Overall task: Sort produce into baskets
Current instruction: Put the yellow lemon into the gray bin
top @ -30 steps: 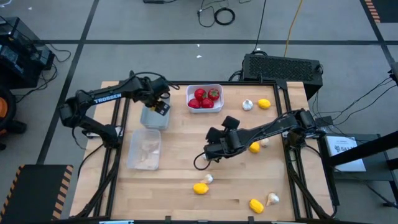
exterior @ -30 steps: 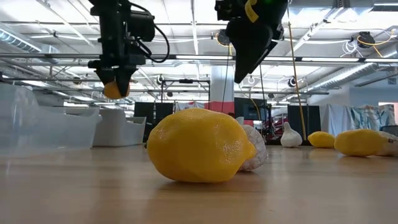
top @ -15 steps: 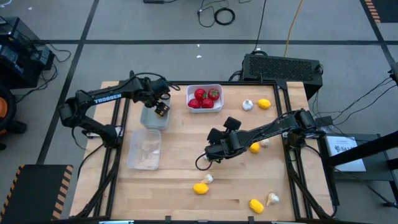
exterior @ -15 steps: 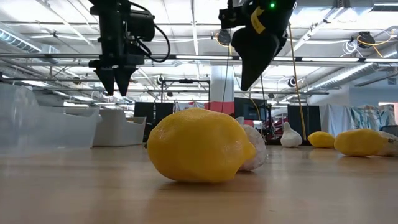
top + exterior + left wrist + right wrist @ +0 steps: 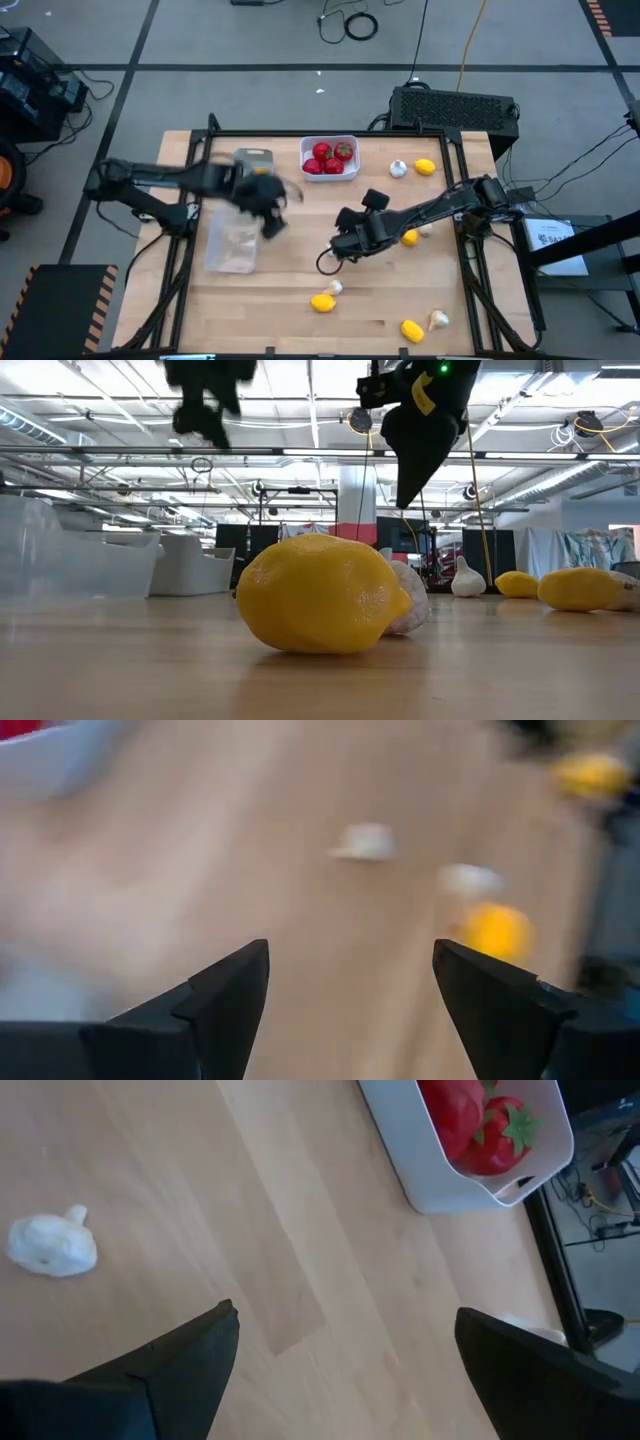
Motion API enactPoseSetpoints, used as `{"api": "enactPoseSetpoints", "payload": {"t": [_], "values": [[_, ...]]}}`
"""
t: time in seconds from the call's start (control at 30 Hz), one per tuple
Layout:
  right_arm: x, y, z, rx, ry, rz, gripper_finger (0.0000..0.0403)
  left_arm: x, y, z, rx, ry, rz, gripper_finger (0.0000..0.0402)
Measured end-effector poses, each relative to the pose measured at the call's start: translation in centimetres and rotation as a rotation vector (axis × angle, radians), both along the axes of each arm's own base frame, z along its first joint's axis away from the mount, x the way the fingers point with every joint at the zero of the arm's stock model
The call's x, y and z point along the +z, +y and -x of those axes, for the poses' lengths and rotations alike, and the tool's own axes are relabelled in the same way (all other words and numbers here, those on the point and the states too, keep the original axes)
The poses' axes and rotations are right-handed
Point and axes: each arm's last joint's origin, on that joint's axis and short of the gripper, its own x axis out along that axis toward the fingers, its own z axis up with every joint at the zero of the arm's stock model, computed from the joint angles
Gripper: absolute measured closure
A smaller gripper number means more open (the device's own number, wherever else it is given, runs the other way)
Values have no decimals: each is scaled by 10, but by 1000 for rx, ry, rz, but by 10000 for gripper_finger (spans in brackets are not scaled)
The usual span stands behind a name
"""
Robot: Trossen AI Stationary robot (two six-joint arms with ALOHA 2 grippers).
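Note:
My left gripper [image 5: 270, 203] is open and empty above the table's middle, right of the clear basket [image 5: 232, 247]; it is blurred in the high and low views [image 5: 205, 415]. My right gripper [image 5: 335, 258] is open and empty, above the wood at the centre. The grey basket [image 5: 252, 160] stands at the far left. The white basket [image 5: 329, 158] holds red fruits [image 5: 331, 157]. A lemon [image 5: 322, 302] and a garlic bulb [image 5: 336, 287] lie side by side near the front edge. In the left wrist view my open fingers frame garlic [image 5: 365, 842] and a lemon [image 5: 495, 930].
More lemons [image 5: 411, 329] [image 5: 408, 237] [image 5: 425, 167] and garlic bulbs [image 5: 438, 320] [image 5: 398, 168] lie on the table's right half. A black box with a grille [image 5: 455, 105] stands behind the far right corner. A garlic bulb [image 5: 52, 1245] lies on the wood in the right wrist view.
My left gripper held an orange fruit above the grey basket, let it go, then swung fast toward the table's near edge and middle, off the basket. The fruit is gone from its fingers.

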Motion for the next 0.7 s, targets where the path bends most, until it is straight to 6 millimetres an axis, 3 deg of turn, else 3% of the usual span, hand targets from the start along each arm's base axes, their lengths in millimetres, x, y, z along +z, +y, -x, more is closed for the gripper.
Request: {"api": "enactPoseSetpoints", "payload": {"t": [0.17, 0.3, 0.5, 0.7], "values": [[0, 6, 3, -1, 8, 2, 44, -2, -88, -4, -233, -205, -31, 114], [0, 10, 5, -10, 7, -6, 44, -24, -137, 0, -294, -214, -230, 114], [-1, 13, 9, -41, 26, -44, 44, -77, -179, -15, -292, -167, -404, 114], [-1, 17, 13, -63, 30, -40, 44, -130, -194, -41, -373, -141, -491, 114]]}}
